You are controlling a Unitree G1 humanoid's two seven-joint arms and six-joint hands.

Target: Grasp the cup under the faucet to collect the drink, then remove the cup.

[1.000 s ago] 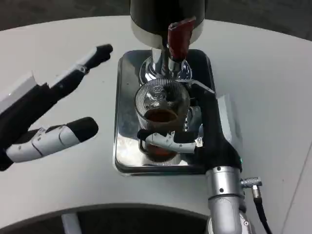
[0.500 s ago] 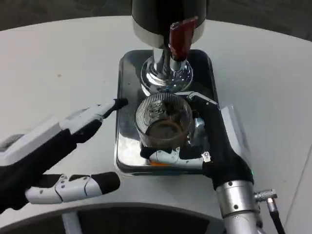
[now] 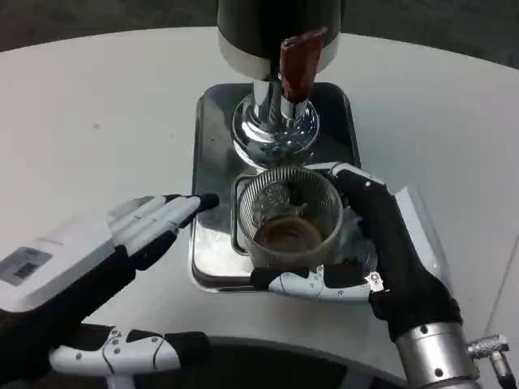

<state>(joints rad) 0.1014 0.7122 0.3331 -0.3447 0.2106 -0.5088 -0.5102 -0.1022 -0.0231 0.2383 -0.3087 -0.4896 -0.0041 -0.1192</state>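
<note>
A ribbed clear glass cup [image 3: 289,212] with brown drink in its bottom is held by my right hand [image 3: 381,259], whose fingers wrap around its front and right side. The cup hangs over the near part of the steel drip tray [image 3: 212,154], in front of the dispenser's chrome base [image 3: 274,130]. The faucet's red lever [image 3: 297,63] sticks out above that base. My left hand [image 3: 89,275] is open at the lower left, fingers stretched toward the tray's left edge and holding nothing.
The dark dispenser body [image 3: 276,28] stands at the back of the tray. White table [image 3: 97,121] spreads to the left and right. The table's near edge runs along the bottom of the picture.
My right hand has drawn the cup away from under the faucet toward me. My left hand has dropped lower and nearer, its fingertips now by the tray's left edge.
</note>
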